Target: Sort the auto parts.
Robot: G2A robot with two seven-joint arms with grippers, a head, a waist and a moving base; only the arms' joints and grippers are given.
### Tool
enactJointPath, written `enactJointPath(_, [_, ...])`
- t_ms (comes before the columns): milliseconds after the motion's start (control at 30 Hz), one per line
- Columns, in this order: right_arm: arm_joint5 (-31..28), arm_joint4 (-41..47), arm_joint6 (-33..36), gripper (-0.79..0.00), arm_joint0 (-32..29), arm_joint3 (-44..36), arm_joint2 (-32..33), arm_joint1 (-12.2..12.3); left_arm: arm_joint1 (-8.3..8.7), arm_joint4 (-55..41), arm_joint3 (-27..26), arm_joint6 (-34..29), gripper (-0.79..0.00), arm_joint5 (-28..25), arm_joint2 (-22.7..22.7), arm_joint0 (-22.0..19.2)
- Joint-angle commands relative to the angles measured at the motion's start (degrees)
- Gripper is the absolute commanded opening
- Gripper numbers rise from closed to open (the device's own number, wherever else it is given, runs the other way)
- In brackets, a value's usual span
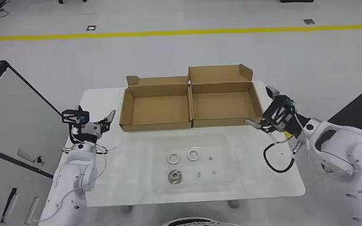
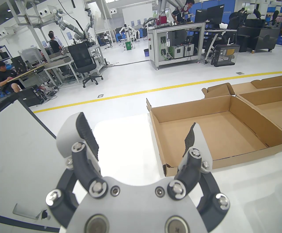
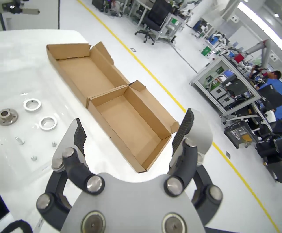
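Our left gripper [image 2: 138,134] and right gripper [image 3: 132,130] hang spread wide, holding nothing. The auto parts [image 1: 175,177] lie together on the bench [image 1: 261,176] in front of two empty boxes [image 1: 157,111], ready for sorting.

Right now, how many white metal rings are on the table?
2. The left white metal ring lies just beyond the grey flanged metal hub; the right white metal ring lies beside it, not touching. None looks hidden.
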State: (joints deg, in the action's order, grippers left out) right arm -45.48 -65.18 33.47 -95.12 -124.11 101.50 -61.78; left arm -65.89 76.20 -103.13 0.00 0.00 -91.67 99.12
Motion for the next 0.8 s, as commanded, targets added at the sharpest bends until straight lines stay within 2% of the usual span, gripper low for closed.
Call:
enactJointPath(0, [-2.2, 1.7, 4.5, 0.000, 2.1, 0.2, -1.4, 0.4, 0.00, 0.0, 0.0, 0.0, 0.000, 0.0, 0.0, 0.0])
enactJointPath(267, [-7.1, 7.5, 18.2, 0.000, 10.2, 1.3, -10.5, 1.6, 0.00, 0.0, 0.0, 0.0, 0.000, 0.0, 0.0, 0.0])
enactJointPath(467, [-5.7, 6.9, 19.6, 0.000, 13.7, 1.7, -19.0, 4.1, 0.00, 0.0, 0.0, 0.0, 0.000, 0.0, 0.0, 0.0])
enactJointPath(767, [-2.3, 10.8, 23.1, 0.000, 19.2, 2.7, -30.1, 9.1, 0.00, 0.0, 0.0, 0.0, 0.000, 0.0, 0.0, 0.0])
